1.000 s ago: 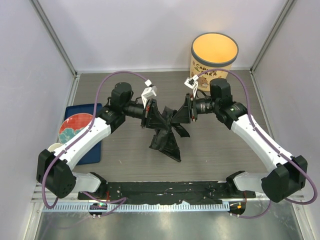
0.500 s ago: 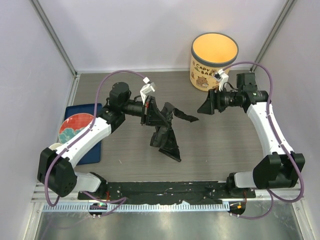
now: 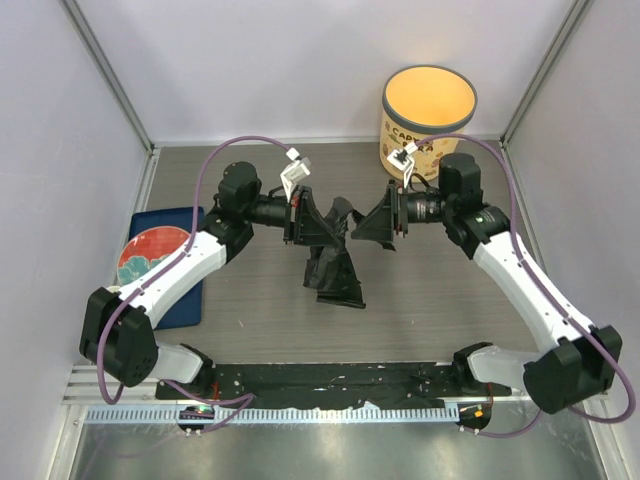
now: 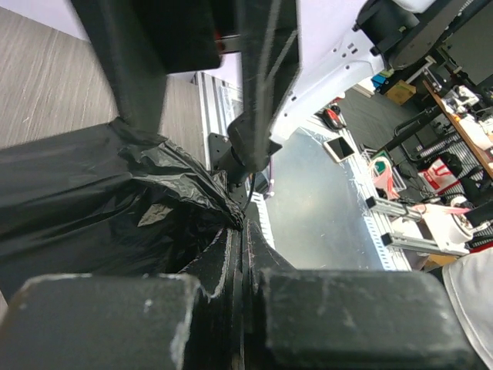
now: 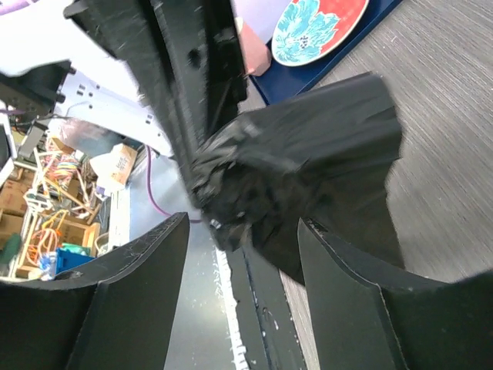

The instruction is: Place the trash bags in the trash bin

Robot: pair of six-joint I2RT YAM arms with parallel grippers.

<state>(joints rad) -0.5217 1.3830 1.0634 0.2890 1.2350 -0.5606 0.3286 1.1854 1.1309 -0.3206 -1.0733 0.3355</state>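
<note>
Plate (image 3: pixel 150 255) on a blue tray (image 3: pixel 190 300) lies far left. Left gripper (image 3: pixel 300 222) pinches the bag (image 3: pixel 335 280) tight at mid-table; right gripper (image 3: pixel 373 225), fingers spread, faces it without clamping. Bin (image 3: pixel 388 125) stands back right, its "CAP…" lettering partly hidden by the right arm (image 3: pixel 510 270).

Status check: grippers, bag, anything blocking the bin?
Left gripper shut on trash bag, rest hanging crumpled. Right gripper open, facing the bag. Trash bin upright, right arm between it and the bag.
</note>
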